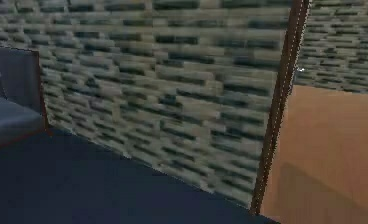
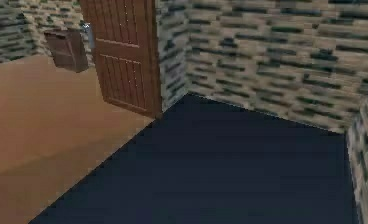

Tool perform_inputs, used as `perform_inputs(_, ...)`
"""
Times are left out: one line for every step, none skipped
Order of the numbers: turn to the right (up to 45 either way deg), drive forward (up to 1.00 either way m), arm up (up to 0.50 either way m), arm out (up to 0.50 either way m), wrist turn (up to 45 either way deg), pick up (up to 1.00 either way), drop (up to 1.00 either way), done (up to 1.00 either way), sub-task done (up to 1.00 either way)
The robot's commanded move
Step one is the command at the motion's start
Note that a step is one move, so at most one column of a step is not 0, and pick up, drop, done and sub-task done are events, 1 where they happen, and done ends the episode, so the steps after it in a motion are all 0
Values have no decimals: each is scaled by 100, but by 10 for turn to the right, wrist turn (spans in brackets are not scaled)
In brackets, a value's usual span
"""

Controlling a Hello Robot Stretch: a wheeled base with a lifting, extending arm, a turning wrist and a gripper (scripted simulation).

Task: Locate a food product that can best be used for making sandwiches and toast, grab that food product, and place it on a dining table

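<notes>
In the forward view, a wall [image 1: 142, 90] of mixed cream, grey and green blocks runs from the left edge back toward the right. A dark blue floor [image 1: 82, 185] lies at its foot. At the left edge stands 1 dark grey seat [image 1: 10, 105] with a dark brown post at its corner, close against the wall. Toward the right, a dark brown door frame [image 1: 279, 110] rises from the floor to the top of the picture. Past it lies a light brown wooden floor [image 1: 327, 160], with more of the same blockwork above it. In the arm side view, the dark blue floor spreads over the middle and right, and the block wall closes it in along the top and at the right edge. The wooden floor takes up the left, and the 2 floors meet in a straight line running down to the bottom edge. A brown panelled door [image 2: 127, 55] stands where that line reaches the wall, with a small pale handle [image 2: 87, 33] at its left edge. Just left of the door sits 1 small brown cabinet [image 2: 67, 48] on the wooden floor, near the far wall. The gripper's state cannot be told, nor can where the food product lies.
</notes>
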Motion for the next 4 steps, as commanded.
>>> perform_inputs(-450, 0, 0, 0, 0, 0, 0, 0, 0)
perform_inputs(-120, 0, 0, 0, 0, 0, 0, 0, 0)
perform_inputs(0, 100, 0, 0, 0, 0, 0, 0, 0)
perform_inputs(0, 100, 0, 0, 0, 0, 0, 0, 0)
